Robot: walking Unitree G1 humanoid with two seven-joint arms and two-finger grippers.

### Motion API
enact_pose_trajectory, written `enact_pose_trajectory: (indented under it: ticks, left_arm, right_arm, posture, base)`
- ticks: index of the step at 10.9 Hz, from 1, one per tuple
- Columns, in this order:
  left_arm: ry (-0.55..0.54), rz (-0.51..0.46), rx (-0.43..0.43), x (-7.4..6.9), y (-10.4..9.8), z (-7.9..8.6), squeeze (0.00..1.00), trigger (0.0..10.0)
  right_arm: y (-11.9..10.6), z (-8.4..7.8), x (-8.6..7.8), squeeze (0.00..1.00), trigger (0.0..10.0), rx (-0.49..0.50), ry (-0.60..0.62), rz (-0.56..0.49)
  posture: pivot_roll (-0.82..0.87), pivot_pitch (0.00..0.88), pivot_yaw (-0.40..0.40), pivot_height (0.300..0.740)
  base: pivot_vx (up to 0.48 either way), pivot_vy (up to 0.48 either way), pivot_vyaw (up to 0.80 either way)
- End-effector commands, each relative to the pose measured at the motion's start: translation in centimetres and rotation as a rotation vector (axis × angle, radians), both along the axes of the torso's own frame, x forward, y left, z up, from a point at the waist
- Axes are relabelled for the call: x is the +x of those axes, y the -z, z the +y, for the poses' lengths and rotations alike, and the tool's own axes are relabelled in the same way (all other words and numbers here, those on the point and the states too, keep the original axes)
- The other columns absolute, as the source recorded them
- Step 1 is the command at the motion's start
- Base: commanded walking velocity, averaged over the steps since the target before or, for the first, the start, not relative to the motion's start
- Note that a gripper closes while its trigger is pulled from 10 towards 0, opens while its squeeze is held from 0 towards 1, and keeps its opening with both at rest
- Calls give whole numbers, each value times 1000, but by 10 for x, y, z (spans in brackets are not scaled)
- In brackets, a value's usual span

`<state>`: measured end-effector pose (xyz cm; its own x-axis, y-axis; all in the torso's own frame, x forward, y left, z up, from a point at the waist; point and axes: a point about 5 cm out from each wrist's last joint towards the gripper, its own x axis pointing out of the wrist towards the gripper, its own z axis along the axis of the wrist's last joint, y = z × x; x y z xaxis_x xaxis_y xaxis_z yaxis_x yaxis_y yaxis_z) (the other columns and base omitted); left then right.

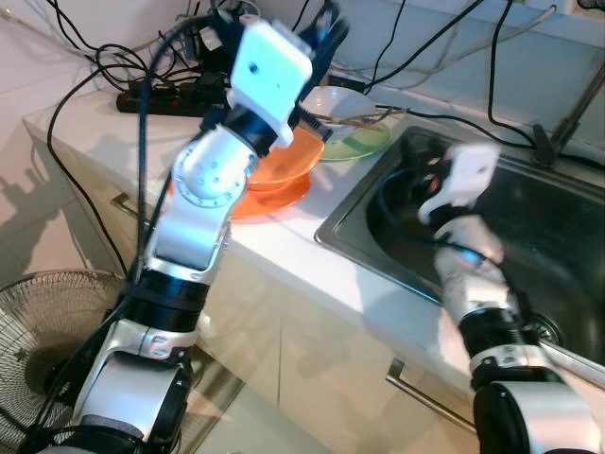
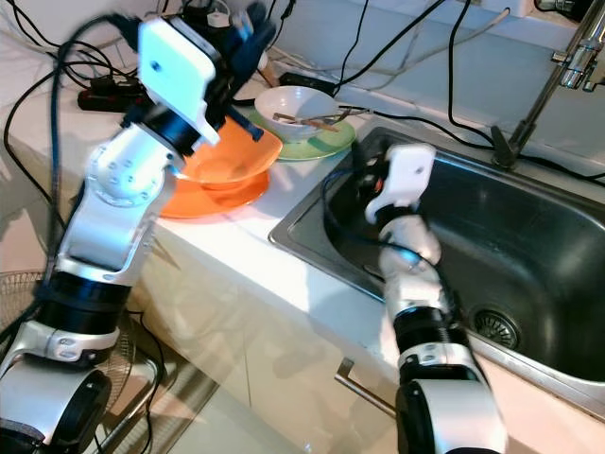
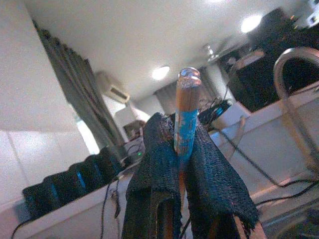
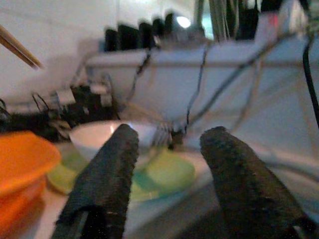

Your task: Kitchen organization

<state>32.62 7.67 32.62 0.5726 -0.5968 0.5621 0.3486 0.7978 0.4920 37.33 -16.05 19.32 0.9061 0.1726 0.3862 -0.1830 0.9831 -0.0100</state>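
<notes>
left eye view: the left gripper [image 1: 321,33] is raised above the white counter [image 1: 284,251], over an orange bowl [image 1: 284,165] stacked on an orange plate [image 1: 269,199]. just beyond sits a white bowl [image 1: 331,102] on a green plate [image 1: 364,142], with utensils across it. the right gripper [image 1: 430,180] hangs over the steel sink [image 1: 539,227].

right eye view: same layout, with a faucet [image 2: 548,85] behind the sink and black cables [image 2: 397,38] along the wall.

left wrist view: the black fingers [image 3: 154,164] are clamped on a pair of chopsticks with blue bands, pointing upward.

right wrist view: the two fingers [image 4: 107,174] stand apart, holding nothing, aimed at the white bowl [image 4: 97,134] and green plate [image 4: 169,174].
</notes>
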Motion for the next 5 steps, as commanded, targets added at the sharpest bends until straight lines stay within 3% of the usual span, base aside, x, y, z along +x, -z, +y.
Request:
enact_pose_trajectory:
  ticks: [1, 2, 3, 4, 5]
  left_arm:
    - [11, 14, 2, -2, 1, 1, 0, 10000]
    - [35, 50, 2, -3, 4, -2, 0, 10000]
    - [45, 78, 5, -1, 8, -4, 0, 10000]
    - [61, 114, 9, 1, 12, -6, 0, 10000]
    - [78, 134, 29, 1, 17, -8, 0, 10000]
  right_arm:
    - [-10, -1, -1, 1000, 10000, -6, -25, -52]
    - [-18, 4, -7, 1000, 10000, -19, -96, -103]
    - [-20, 9, -10, 243, 10000, -24, -142, -123]
    - [-22, 13, -13, 0, 10000, -20, -174, -138]
    - [-23, 16, -14, 0, 10000, -12, -195, -142]
  posture:
    - [207, 0, -25, 740]
    - [204, 0, -24, 740]
    - [201, 0, -22, 740]
    - [201, 2, -21, 740]
    - [203, 2, -21, 740]
  base:
    - [0, 0, 0]
    - [0, 0, 0]
    - [0, 0, 0]
    - [0, 0, 0]
    - [0, 0, 0]
